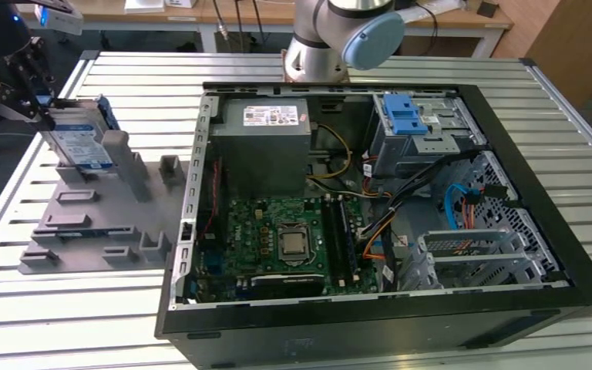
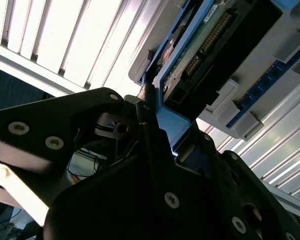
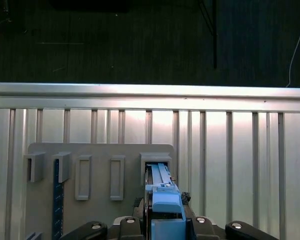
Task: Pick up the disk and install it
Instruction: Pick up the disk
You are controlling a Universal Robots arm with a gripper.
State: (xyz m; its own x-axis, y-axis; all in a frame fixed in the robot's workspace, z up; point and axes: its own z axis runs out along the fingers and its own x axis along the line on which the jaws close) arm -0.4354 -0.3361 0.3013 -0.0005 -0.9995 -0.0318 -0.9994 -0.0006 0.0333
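Disk (image 1: 75, 140) upright on stand (image 1: 90, 231), exterior view's left of case (image 1: 378, 327).

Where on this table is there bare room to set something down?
Bare table slats: below the grey stand at the exterior view's lower left, and between stand and far edge. Crowded: inside the computer case, and around the disk at the gripper.

- A slatted metal table (image 1: 59, 324) carries everything.
- A grey plastic stand (image 1: 90, 231) with upright posts lies flat on it, toward the exterior view's left.
- An open black computer case (image 1: 378, 327) lies on the table just beside the stand, toward the exterior view's right.
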